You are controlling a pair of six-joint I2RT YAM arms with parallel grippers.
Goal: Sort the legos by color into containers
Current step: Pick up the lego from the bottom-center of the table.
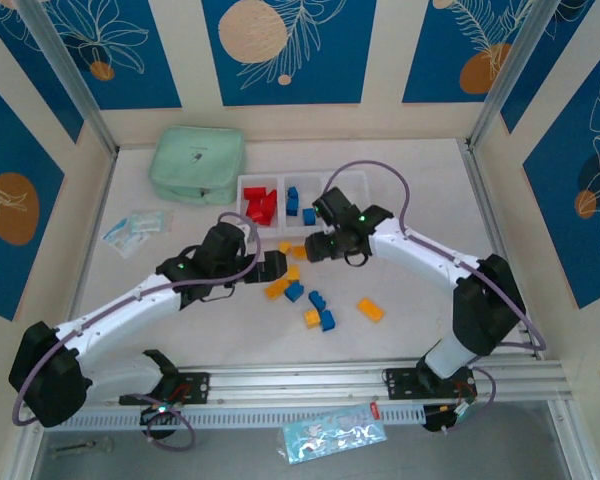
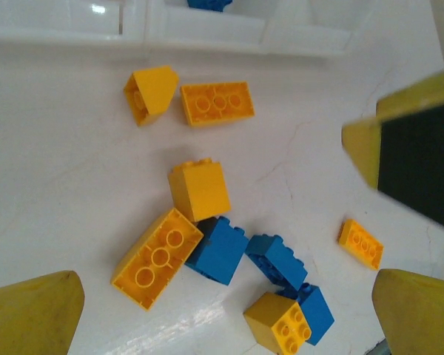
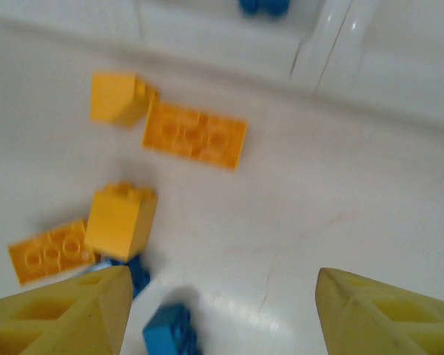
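When we look from the top, three containers point(image 1: 300, 195) sit in a row at the far side of the counter point(image 1: 420, 310), beside a green pouch point(image 1: 197, 165). We see red legos point(image 1: 261, 206) in the left one and blue legos point(image 1: 298, 200) in the middle one. More yellow and blue ones lie loose near the left arm point(image 1: 130, 310) and the right arm point(image 1: 420, 250).

From the left wrist, our left fingers point(image 2: 37, 314) are wide open over the loose legos point(image 2: 207, 244), holding nothing.

From the right wrist, our right fingers point(image 3: 59, 314) are open too, with a yellow brick point(image 3: 120, 213) on the counter near them.
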